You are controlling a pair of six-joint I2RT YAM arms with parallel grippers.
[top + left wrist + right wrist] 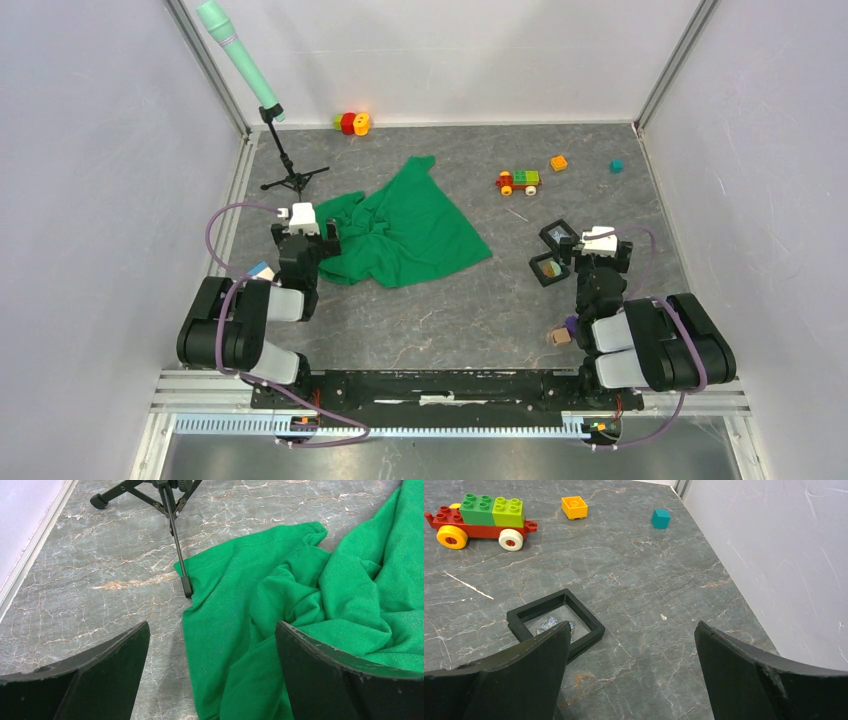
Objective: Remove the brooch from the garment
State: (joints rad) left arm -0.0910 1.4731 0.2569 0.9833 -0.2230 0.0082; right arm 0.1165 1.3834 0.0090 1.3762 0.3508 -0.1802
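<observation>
Brooch location: not confirmed. No gold piece shows on the garment point(420, 235) in the top or left wrist view, so it is probably hidden in the folds or too small to resolve. The right wrist view shows a tiny pale speck point(663, 616) on the table, just right of a black frame point(586, 611). Cannot tell what it is.

Jaw state:
- Left gripper point(212, 630): jaws wide apart, nothing between them, hovering over the garment's left edge.
- Right gripper point(632, 627): jaws wide apart, nothing held, over bare table well apart from the garment.

Failure risks, as judged:
1. Blind grasp. With no target ID, the L jaws would close on cloth only, bunching the folds and burying the pin further.
2. Stand upset. One foot of the tripod stand point(187, 587) touches the garment edge. Any drag on the cloth may pull the leg and tip the stand.
3. Whole-cloth drag. The fabric is loose and soft. A pull on the brooch w/o the other arm pinning the cloth likely lifts the garment instead of freeing the piece.
4. Slip. A tiny piece vs. broad fingers makes for a marginal grip, and a drop into the folds is likely.
5. Frame strike. The R arm's move toward the cloth may knock the frame beside its left finger.
</observation>
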